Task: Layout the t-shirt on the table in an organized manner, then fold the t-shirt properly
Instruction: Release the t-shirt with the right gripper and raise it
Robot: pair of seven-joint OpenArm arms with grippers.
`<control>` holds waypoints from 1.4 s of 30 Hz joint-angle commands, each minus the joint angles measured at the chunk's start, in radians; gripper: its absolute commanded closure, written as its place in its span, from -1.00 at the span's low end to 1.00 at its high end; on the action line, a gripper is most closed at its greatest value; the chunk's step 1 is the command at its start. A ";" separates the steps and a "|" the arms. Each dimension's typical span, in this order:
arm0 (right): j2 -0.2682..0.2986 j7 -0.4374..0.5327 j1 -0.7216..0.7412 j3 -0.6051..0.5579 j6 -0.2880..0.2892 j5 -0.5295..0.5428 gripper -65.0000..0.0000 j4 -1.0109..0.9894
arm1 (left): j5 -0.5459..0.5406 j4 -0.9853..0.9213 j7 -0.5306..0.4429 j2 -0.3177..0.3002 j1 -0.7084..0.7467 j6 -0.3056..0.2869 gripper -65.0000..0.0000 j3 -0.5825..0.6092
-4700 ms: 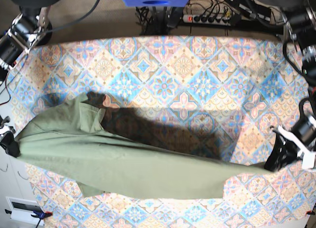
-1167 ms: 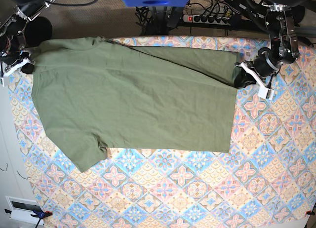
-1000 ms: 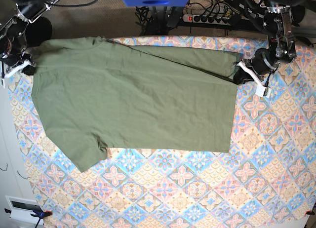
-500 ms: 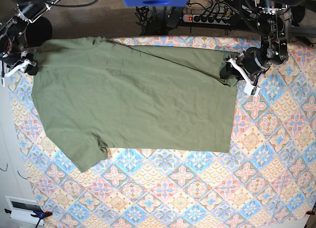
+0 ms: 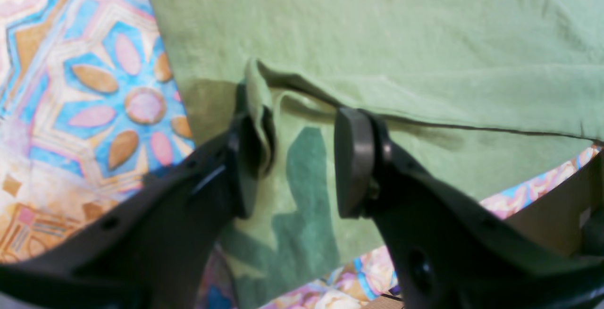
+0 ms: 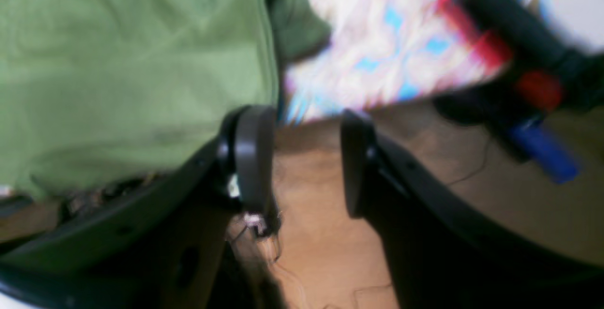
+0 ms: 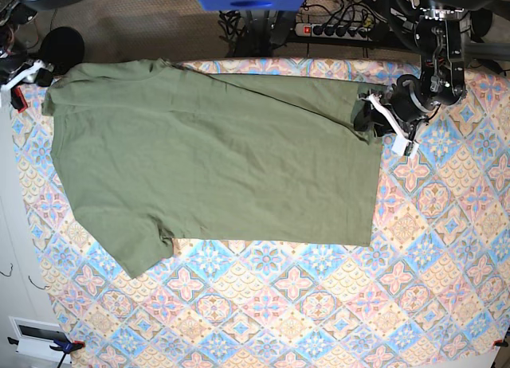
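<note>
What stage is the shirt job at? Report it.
Done: the t-shirt lies spread mostly flat on the table. In hand: both jaws stand open; the left gripper sits over a rumpled hem corner with cloth draped against one jaw, and the right gripper is off the shirt's edge. Left: smoothing that corner and all the folding; no fold shows.

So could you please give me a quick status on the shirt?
Left gripper open over hem corner. Right gripper open, clear. T-shirt spread on table. Nothing obstructing.

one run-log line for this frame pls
phase: layout | t-shirt: spread flat on table | left gripper: open over hem corner | right gripper: open, off shirt
</note>
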 commanded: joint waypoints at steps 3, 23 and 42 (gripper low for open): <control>0.023 0.019 0.002 -0.058 0.003 0.031 0.28 0.015 | -0.016 0.016 -0.019 -0.010 -0.006 -0.006 0.21 -0.007; -0.020 0.019 0.000 -0.176 0.002 0.026 0.20 0.005 | -0.016 0.016 -0.019 -0.012 -0.004 -0.008 0.21 -0.007; -0.015 0.019 -0.023 -0.293 0.002 -0.052 0.20 0.003 | -0.068 0.016 -0.019 -0.016 -0.003 -0.008 0.21 -0.007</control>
